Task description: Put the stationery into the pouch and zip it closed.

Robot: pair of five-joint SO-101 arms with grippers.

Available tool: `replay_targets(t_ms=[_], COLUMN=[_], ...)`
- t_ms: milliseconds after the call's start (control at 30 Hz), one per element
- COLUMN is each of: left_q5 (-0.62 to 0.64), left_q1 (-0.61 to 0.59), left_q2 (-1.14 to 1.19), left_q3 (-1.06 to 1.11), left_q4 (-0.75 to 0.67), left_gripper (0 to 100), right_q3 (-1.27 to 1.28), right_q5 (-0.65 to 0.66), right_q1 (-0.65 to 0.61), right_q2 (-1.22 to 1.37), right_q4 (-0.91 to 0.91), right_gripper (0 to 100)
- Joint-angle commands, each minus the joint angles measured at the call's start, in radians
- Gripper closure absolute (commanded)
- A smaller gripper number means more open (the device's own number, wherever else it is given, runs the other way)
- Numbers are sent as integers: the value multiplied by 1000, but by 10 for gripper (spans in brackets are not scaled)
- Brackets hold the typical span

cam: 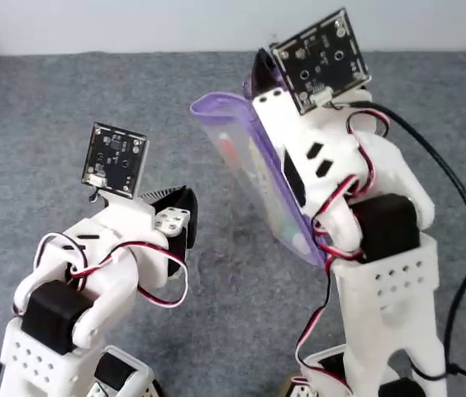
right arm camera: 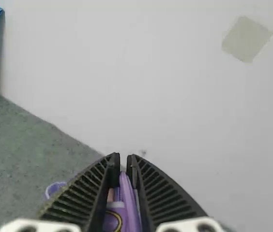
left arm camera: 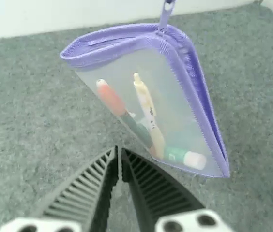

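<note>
The left pincer (left arm camera: 118, 151) is clenched on nothing, its jaws pressed together well above the grey desk (left arm camera: 25, 106). Just ahead of its tips hangs the pouch (left arm camera: 185, 111), tilted, with its lower corner nearest the pincer and the stationery (left arm camera: 146, 113) lying inside against the clear wall. Farther ahead, at the pouch's top end, the zip pull (left arm camera: 167, 10) stands up.

The right pincer (right arm camera: 122, 160) is grasping the pouch by a purple strip at that top end, which is pinched between its jaws.

The zip looks run only partway, so the step in hand is probably finishing the close. To do it well, the left pincer would brace the near corner while the right draws the pull straight along the teeth.

The left arm sits lower and folded. The right arm stands tall, its wrist raised.
</note>
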Motion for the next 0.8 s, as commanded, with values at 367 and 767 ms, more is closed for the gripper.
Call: replay_targets(t_ms=[367,767], left_q5=[140,173], left_q1=[14,77], left_q2=[58,215], left_q3=[-24,-27], left_q4=[-213,-354], left_gripper=[758,761], right_q3=[-83,-83], right_q5=[17,41], right_q1=[7,7], right_q2=[5,5], right_q4=[-96,-48], right_gripper=[991,991])
